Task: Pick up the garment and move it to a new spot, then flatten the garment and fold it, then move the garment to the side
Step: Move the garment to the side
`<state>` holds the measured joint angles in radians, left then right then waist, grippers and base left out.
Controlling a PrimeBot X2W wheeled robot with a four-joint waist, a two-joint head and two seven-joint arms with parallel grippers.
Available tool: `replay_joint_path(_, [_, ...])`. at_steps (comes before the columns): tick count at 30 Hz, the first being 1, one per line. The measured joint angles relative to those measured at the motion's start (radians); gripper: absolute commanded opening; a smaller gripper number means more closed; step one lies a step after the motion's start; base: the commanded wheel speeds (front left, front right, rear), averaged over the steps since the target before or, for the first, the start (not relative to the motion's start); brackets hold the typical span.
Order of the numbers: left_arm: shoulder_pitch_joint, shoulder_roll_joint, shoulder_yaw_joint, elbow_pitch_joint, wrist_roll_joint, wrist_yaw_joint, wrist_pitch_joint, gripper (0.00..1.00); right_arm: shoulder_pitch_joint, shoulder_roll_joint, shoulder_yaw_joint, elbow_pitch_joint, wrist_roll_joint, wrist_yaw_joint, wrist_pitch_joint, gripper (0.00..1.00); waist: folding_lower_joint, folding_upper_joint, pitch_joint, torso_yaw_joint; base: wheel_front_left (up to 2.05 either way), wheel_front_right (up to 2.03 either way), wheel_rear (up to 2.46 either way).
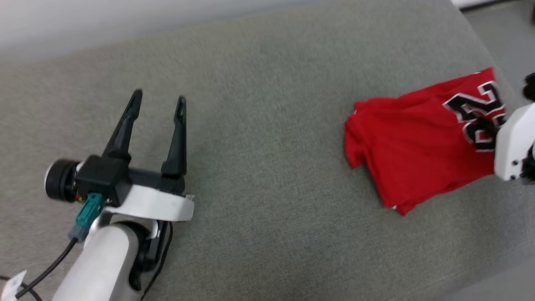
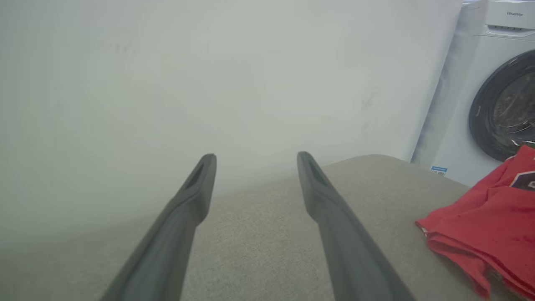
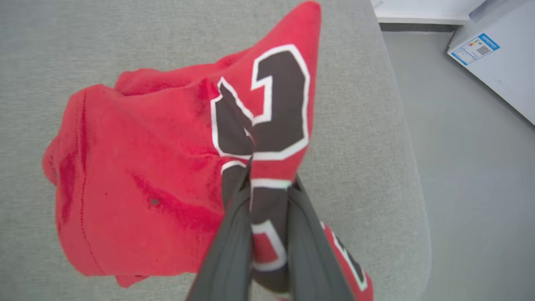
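The red garment [image 1: 418,146] lies folded at the right end of the grey cushion [image 1: 259,159], black white-edged numerals showing near its right side. In the right wrist view my right gripper [image 3: 269,175] is shut on a pinched ridge of the garment [image 3: 138,179] by the numerals, lifting that part. A white piece of my right wrist [image 1: 512,146] shows at the head view's right edge. My left gripper [image 1: 159,98] hovers open over the cushion's left part, far from the garment [image 2: 489,225], nothing between its fingers.
A white wall [image 2: 209,83] runs behind the cushion. A white washing machine [image 2: 489,96] with a dark round door stands beyond the cushion's right end. The cushion's rounded right edge [image 3: 413,200] drops to grey floor [image 3: 476,167].
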<state>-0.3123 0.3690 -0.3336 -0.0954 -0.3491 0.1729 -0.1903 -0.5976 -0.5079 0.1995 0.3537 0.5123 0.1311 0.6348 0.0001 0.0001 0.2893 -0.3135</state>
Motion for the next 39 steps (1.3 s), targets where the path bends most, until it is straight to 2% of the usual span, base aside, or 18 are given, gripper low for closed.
replay_joint_path(8, [-0.159,0.031,-0.049,-0.103,0.07,-0.032,0.089,1.0,-0.152,-0.06,-0.144,0.226,-0.079,0.0,-0.162,0.0,0.0001,0.0,0.212,-0.031,0.0,0.0,0.0])
replay_joint_path(14, [-0.222,0.036,-0.07,-0.139,0.098,-0.041,0.119,1.0,-0.252,-0.026,-0.262,0.382,-0.156,0.0,-0.308,0.0,0.0001,0.0,0.339,-0.028,0.0,0.0,0.0])
replay_joint_path(15, [-0.228,0.037,-0.072,-0.142,0.1,-0.042,0.122,1.0,-0.262,-0.013,-0.279,0.41,-0.173,0.0,-0.328,0.03,0.0001,0.0,0.354,-0.027,0.0,0.0,0.0])
replay_joint_path(16, [-0.232,0.037,-0.073,-0.144,0.1,-0.042,0.123,1.0,-0.27,-0.001,-0.294,0.435,-0.187,0.0,-0.349,0.2,0.0001,0.0,0.367,-0.025,0.0,0.0,0.0])
replay_joint_path(17, [-0.235,0.037,-0.075,-0.145,0.1,-0.043,0.125,1.0,-0.278,0.008,-0.306,0.458,-0.205,0.0,-0.373,0.46,0.0001,0.0,0.377,-0.024,0.0,0.0,0.0])
replay_joint_path(18, [-0.237,0.038,-0.076,-0.145,0.101,-0.043,0.126,1.0,-0.284,0.013,-0.316,0.485,-0.227,0.0,-0.389,1.0,0.0001,0.0,0.383,-0.022,0.0,0.0,0.0])
replay_joint_path(21, [-0.241,0.039,-0.076,-0.149,0.103,-0.044,0.126,1.0,-0.292,0.036,-0.356,0.554,-0.271,0.0,-0.426,1.0,0.0001,0.0,0.377,-0.021,0.0,0.0,0.0])
replay_joint_path(28, [-0.206,0.015,-0.077,-0.11,0.068,-0.036,0.077,1.0,-0.29,0.011,-0.456,0.661,-0.36,0.0,-0.492,1.0,0.0,0.0,0.304,-0.018,0.0,0.0,0.0])
replay_joint_path(35, [-0.082,-0.016,-0.066,-0.025,0.011,-0.009,0.003,1.0,-0.163,-0.001,-0.495,0.653,-0.395,0.0,-0.582,1.0,-0.0001,0.0,0.162,0.009,0.0,0.0,0.0])
replay_joint_path(39, [0.008,-0.03,-0.054,0.007,-0.021,0.012,-0.017,1.0,-0.043,0.039,-0.496,0.598,-0.398,0.0,-0.636,1.0,-0.0001,0.0,0.063,0.035,0.0,0.0,0.0])
